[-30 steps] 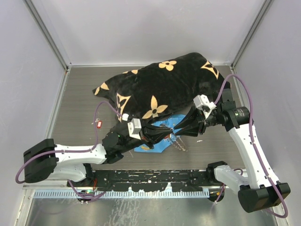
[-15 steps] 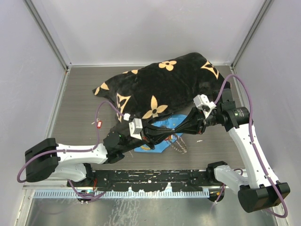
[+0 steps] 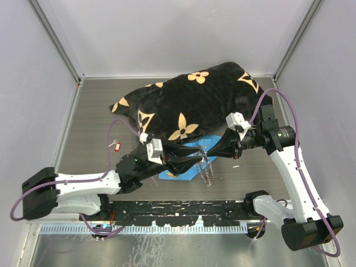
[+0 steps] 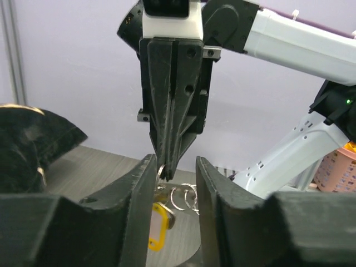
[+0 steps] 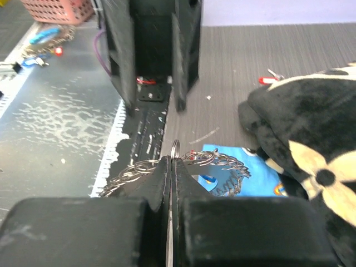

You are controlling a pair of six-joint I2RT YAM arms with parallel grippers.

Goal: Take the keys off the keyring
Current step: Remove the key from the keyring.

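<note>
Mid-removal: right fingers (image 5: 161, 175) pinched shut on keyring (image 5: 222, 162), held above blue cloth (image 5: 267, 175). The left fingers (image 4: 142, 194) are apart, gripping nothing. Yellow-headed key (image 4: 157, 228) hangs between them. Next, probably: close on that key and work it free.

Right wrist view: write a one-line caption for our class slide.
Right claw shut on the keyring over the blue cloth, with the left claw open opposite.

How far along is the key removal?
Done: one red key lies alone on the table, apart from the keyring. In hand: the right tool is shut on the keyring, and the left tool stands open around that pinch. Left: a yellow key hangs by the ring's coils, apparently attached. I can't make out any other keys.
</note>
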